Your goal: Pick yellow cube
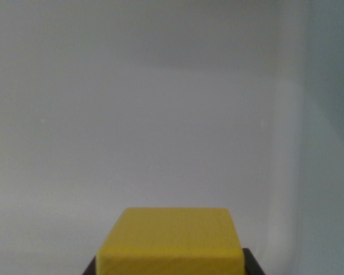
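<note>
Yellow cube (171, 240) sits between dark hand (171, 269) fingers.

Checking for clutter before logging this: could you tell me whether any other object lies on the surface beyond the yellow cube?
No, only the yellow cube shows, with plain pale surface beyond it.

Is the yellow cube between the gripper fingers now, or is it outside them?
Between them: the yellow cube has a dark finger at each lower side. Whether they press it, cannot tell.

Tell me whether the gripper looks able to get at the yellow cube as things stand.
Probably yes: the yellow cube sits at the bottom of the wrist view with dark fingers on either side, and nothing lies in the way. Whether they press on it cannot be told.
</note>
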Motion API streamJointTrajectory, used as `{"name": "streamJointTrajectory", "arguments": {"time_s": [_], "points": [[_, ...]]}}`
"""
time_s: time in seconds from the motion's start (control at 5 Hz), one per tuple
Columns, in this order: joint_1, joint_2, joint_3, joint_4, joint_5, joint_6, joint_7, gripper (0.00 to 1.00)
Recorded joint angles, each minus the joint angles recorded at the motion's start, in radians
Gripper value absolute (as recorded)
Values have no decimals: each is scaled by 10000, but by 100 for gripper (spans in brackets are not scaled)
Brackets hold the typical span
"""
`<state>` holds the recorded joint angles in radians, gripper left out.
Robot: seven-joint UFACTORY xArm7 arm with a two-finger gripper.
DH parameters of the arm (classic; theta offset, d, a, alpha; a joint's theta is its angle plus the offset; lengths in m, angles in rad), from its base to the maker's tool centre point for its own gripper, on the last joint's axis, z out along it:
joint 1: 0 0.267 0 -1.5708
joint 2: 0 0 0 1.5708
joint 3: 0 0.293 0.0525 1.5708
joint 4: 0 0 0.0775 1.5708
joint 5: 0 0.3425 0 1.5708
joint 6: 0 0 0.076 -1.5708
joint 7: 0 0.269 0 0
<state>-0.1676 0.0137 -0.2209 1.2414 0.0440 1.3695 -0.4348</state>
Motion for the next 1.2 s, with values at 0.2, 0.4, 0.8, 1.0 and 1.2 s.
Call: {"name": "streamJointTrajectory", "arguments": {"time_s": [0.2, 0.4, 0.8, 1.0, 1.2], "points": [[0, 0, 0, 0, 0, 0, 0, 100], [9, -165, -8, 242, -55, 401, 50, 100], [18, -310, -15, 452, -104, 751, 94, 100], [18, -310, -15, 452, -104, 751, 94, 100], [26, -449, -21, 657, -151, 1091, 136, 100]]}}
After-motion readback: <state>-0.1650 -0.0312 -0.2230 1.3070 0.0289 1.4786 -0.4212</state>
